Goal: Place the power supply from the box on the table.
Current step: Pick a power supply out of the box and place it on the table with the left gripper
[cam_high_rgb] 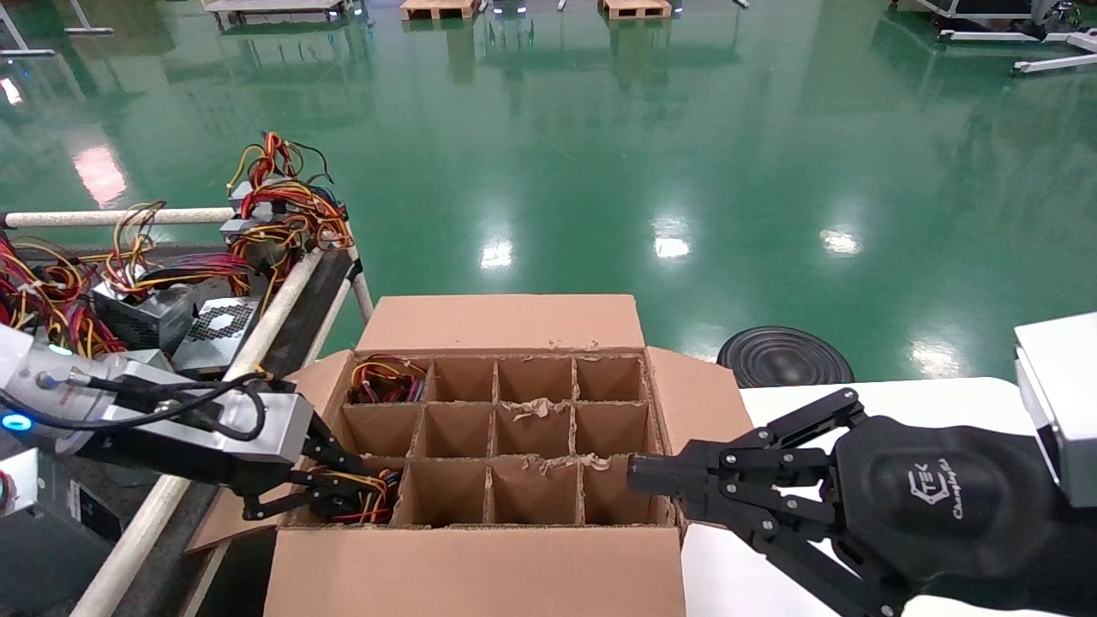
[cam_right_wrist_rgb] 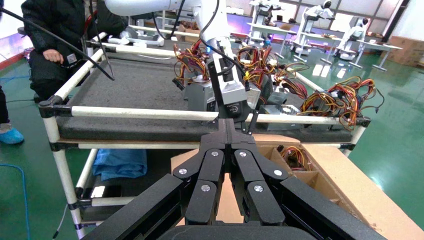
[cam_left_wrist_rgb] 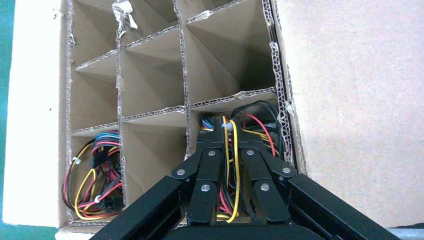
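The box (cam_high_rgb: pixel 480 566) is a brown carton with a divider grid, open in front of me. In its near-left cell lies the power supply (cam_high_rgb: pixel 370 484), seen as looping yellow, red, blue and black wires (cam_left_wrist_rgb: pixel 262 131); its casing is hidden. My left gripper (cam_high_rgb: pixel 347 495) reaches down into that cell and is shut on the yellow and black wires (cam_left_wrist_rgb: pixel 224 131). The dark table (cam_high_rgb: pixel 321 287) with cream rails stands to the box's left, and its bare surface (cam_right_wrist_rgb: pixel 130 90) shows beyond it. My right gripper (cam_high_rgb: pixel 638 476) is shut on nothing at the box's right edge (cam_right_wrist_rgb: pixel 227 125).
Grey units with fan grilles (cam_high_rgb: pixel 214 330) and wire tangles (cam_high_rgb: pixel 274 206) crowd the table's far end. Another wire bundle (cam_high_rgb: pixel 386 381) fills the box's far-left cell (cam_left_wrist_rgb: pixel 92 180). A white-topped table (cam_high_rgb: pixel 900 403) lies under my right arm. A person (cam_right_wrist_rgb: pixel 55 45) sits beyond the dark table.
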Controlling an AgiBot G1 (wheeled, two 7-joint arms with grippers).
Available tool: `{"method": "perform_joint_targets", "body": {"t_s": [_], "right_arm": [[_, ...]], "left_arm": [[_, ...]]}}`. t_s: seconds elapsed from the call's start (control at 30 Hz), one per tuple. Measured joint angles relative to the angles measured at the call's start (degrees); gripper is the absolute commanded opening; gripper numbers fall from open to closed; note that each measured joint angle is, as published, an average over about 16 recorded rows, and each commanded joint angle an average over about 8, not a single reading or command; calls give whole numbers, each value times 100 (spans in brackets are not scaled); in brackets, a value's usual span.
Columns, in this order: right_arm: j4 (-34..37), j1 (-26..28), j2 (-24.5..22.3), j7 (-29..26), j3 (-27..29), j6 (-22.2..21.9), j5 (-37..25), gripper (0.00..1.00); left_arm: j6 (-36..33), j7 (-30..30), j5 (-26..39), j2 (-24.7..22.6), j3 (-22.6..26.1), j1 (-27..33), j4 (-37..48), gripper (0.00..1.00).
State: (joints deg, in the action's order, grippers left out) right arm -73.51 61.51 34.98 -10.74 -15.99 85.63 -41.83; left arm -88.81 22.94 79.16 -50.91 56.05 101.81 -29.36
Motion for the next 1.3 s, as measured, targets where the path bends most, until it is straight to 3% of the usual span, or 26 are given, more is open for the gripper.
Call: {"method": "perform_joint_targets", "body": {"t_s": [0.63,1.3], "right_arm": [[0,0,0,0,0,0,0,0],[0,0,0,0,0,0,0,0]], "left_arm": [[-28,103,64,121,-354,540,-307,0],[-24,210,407,53,-1040,1431,-924,0]]}}
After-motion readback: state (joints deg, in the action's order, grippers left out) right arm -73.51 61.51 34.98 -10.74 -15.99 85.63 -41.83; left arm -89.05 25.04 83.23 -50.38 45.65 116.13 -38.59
